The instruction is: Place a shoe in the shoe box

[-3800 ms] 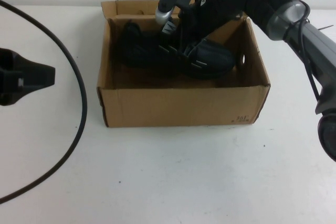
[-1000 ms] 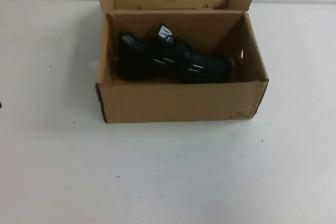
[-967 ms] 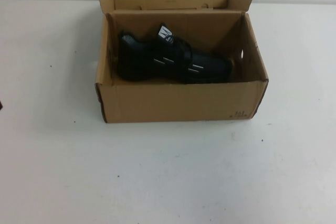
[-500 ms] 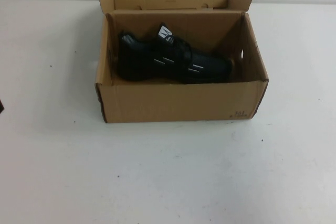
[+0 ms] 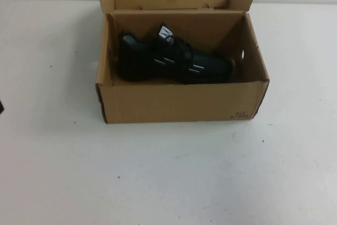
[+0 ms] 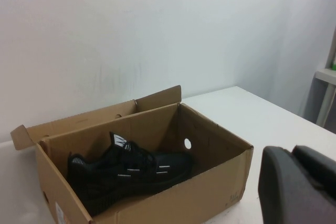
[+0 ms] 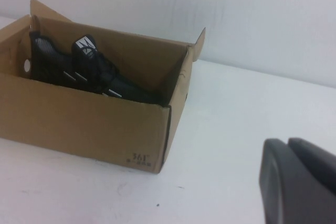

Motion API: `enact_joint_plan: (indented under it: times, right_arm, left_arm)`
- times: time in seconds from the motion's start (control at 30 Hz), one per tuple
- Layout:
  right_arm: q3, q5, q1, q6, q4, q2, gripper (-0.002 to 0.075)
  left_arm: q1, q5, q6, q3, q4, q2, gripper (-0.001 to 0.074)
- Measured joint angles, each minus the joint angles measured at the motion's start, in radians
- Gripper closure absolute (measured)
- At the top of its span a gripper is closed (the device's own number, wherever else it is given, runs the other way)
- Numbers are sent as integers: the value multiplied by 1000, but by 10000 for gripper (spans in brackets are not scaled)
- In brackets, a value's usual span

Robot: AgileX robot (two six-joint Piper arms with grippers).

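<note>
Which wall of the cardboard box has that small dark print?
The shoe box's long front wall, nearest the robot, near its right corner; the other walls visible show none.

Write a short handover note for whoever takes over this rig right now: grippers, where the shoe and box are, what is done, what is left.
Left gripper: shut, holding nothing, pulled back off to the left of the box; out of the high view.
Right gripper: shut, holding nothing, pulled back to the right of the box; also out of the high view.
The shoe stands upright inside the shoe box, toe toward the robot's right, heel toward the left, along the far wall.
The shoe box sits open on the white table, flaps up.
Done: shoe is in the box, both arms clear.
Left: nothing visible for this task.
</note>
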Motion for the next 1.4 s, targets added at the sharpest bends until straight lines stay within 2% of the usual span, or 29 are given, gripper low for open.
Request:
enact_joint_plan:
  times: [0.27,0.4,0.6,0.9,1.07,1.2,1.4]
  right_arm:
    - [0,-1,0,0,0,0,743]
    - [0,-1,0,0,0,0,743]
    - [0,-1,0,0,0,0,743]
    - [0,-1,0,0,0,0,743]
    - [0,-1,0,0,0,0,743]
    - [0,-1,0,0,0,0,743]
    - [0,-1,0,0,0,0,743]
  left_arm:
    - [0,-6,0,0,0,0,736]
    - [-16,-87,0,0,9,-6,736]
    - [-28,-160,-25,0,163,-10,736]
    - [-28,-181,-381,0,612,-31,736]
    - [-82,-251,-531,43,764,-85,736]
    - [-132,-388,-595,144,839,-158,736]
    - [-140,-533,-854,356,1020,-260,736]
